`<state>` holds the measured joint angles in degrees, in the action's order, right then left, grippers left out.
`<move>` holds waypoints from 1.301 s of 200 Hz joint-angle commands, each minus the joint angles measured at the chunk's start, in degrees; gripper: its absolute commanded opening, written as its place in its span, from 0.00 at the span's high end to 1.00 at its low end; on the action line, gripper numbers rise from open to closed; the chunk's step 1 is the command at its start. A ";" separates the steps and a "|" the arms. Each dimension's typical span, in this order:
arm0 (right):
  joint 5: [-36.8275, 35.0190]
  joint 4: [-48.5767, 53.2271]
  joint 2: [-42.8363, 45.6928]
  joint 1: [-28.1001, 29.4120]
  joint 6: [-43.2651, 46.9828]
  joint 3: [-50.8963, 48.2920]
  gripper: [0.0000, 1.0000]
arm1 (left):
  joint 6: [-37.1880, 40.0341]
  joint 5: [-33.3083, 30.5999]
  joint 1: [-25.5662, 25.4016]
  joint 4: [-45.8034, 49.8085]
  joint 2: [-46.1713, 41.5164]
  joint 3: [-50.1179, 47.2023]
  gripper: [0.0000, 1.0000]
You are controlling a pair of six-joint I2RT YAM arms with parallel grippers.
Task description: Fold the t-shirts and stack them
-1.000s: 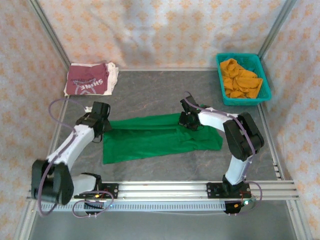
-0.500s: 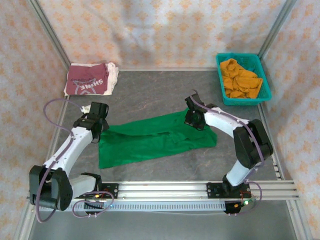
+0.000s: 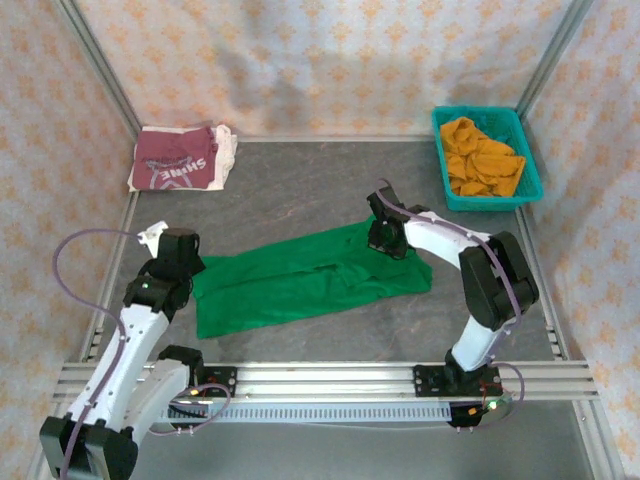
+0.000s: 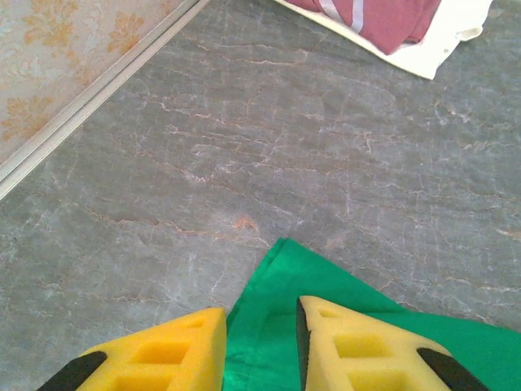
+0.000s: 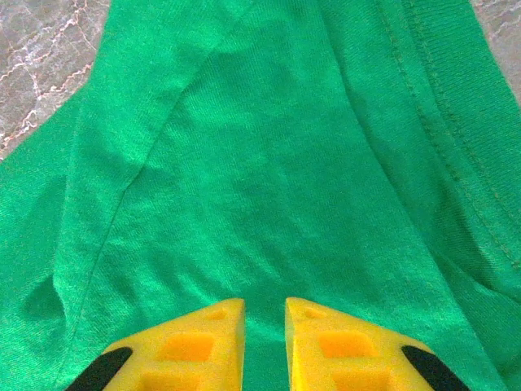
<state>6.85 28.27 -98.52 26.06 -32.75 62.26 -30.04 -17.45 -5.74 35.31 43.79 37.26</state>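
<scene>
Left hand (image 4: pixel 260 326) is a little open over one corner of the green t-shirt (image 3: pixel 300 285) on the table (image 3: pixel 300 190); right hand (image 5: pixel 264 314), narrowly open, hangs just above its other end. Maroon t-shirt (image 3: pixel 178 160) lies far left.

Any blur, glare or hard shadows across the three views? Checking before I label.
Top external: even, diffuse light, only faint shadows on the table, no glare, whole frame slightly soft. Left wrist: marbled surface sharp, the yellow fingers cropped by the bottom edge. Right wrist: knit and stitching of the green t-shirt crisp, no hotspots.
</scene>
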 commanded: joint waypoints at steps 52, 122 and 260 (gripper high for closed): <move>-0.43 1.57 -4.28 -0.80 3.10 4.91 0.79 | 8.91 10.72 -0.73 -7.12 22.14 8.98 0.71; -3.95 5.02 -15.48 -0.80 2.56 14.14 0.81 | 8.45 14.24 -2.18 -12.13 45.53 14.61 0.77; -2.91 10.35 -25.41 -2.53 8.65 48.91 0.78 | 6.87 18.40 -4.02 -7.47 41.90 16.48 0.74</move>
<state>7.73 34.70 -133.43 22.98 -25.19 117.32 -23.92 -0.12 -10.83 27.66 81.47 50.54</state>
